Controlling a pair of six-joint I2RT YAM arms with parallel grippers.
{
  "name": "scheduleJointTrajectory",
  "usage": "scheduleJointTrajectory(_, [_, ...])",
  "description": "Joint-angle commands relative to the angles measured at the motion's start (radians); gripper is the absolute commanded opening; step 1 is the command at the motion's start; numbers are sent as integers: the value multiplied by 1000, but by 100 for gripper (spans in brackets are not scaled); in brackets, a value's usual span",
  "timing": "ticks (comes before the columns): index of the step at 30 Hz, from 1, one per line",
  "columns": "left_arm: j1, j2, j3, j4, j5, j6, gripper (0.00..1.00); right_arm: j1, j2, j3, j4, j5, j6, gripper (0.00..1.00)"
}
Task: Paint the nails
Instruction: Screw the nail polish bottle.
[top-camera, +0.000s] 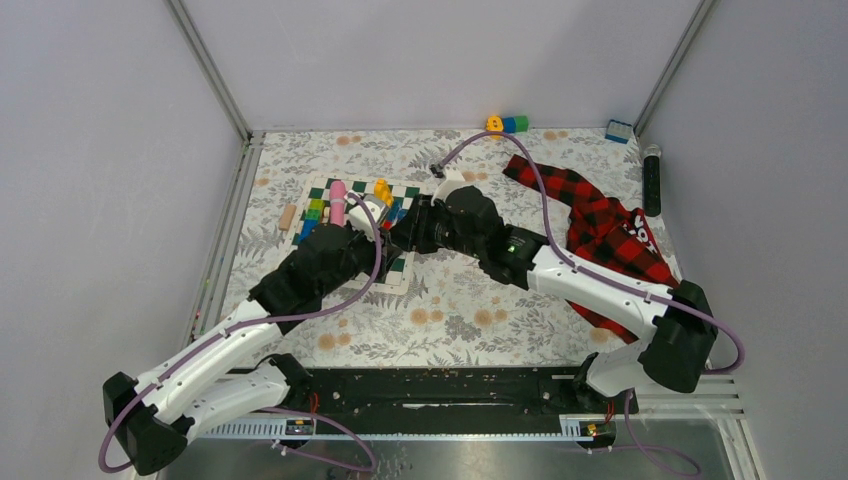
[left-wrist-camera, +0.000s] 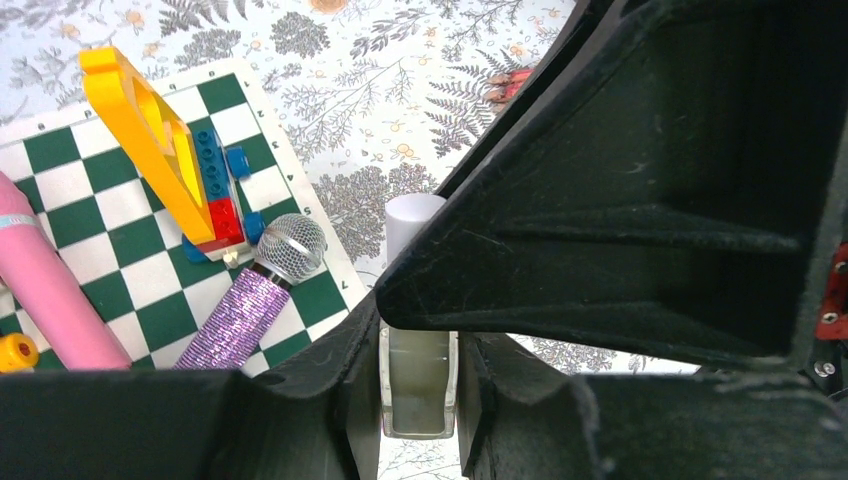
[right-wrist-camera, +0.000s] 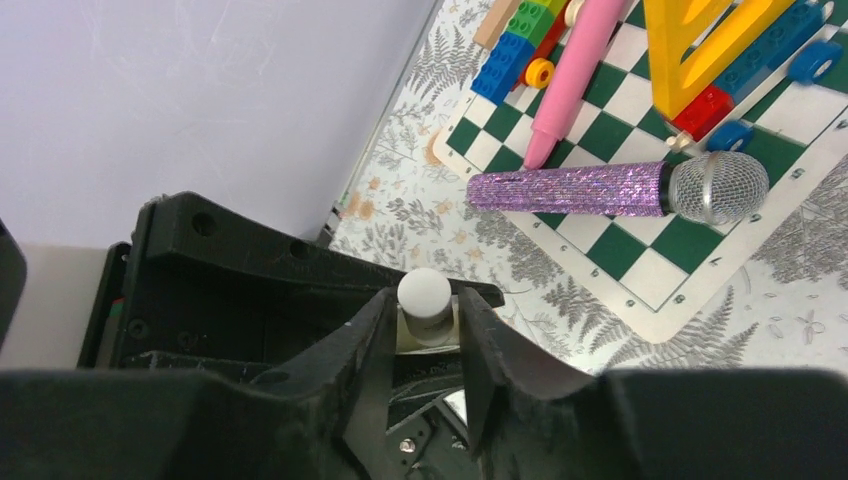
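Observation:
A small glass nail polish bottle (left-wrist-camera: 418, 385) with pale liquid and a white cap (left-wrist-camera: 412, 220) stands upright between the fingers of my left gripper (left-wrist-camera: 418, 345), which is shut on its glass body. My right gripper (right-wrist-camera: 425, 312) comes from the other side and is opening around the bottle. In the top view the two grippers meet at the right edge of the checkered mat (top-camera: 400, 218), and the bottle is hidden there. The red-and-black plaid sleeve (top-camera: 590, 225) lies at the right. The dummy hand and its nails are out of view.
A green-and-white checkered mat (left-wrist-camera: 70, 190) holds a purple glitter microphone (left-wrist-camera: 250, 300), a pink cylinder (left-wrist-camera: 45, 290), a yellow triangle (left-wrist-camera: 150, 140) and toy blocks (left-wrist-camera: 220, 195). A black cylinder (top-camera: 652, 180) lies far right. Blocks (top-camera: 508, 124) sit at the back wall.

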Motion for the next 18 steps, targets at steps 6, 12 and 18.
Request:
scheduleJointTrajectory(6, [10, -8, 78, 149, 281, 102, 0, -34, -177, 83, -129, -45, -160, 61])
scheduleJointTrajectory(12, [10, -29, 81, 193, 432, 69, 0, -64, -371, 33, -209, 21, -294, 67])
scheduleJointTrajectory(18, [12, -37, 92, 287, 747, -31, 0, -88, -567, -48, -165, 2, -365, 77])
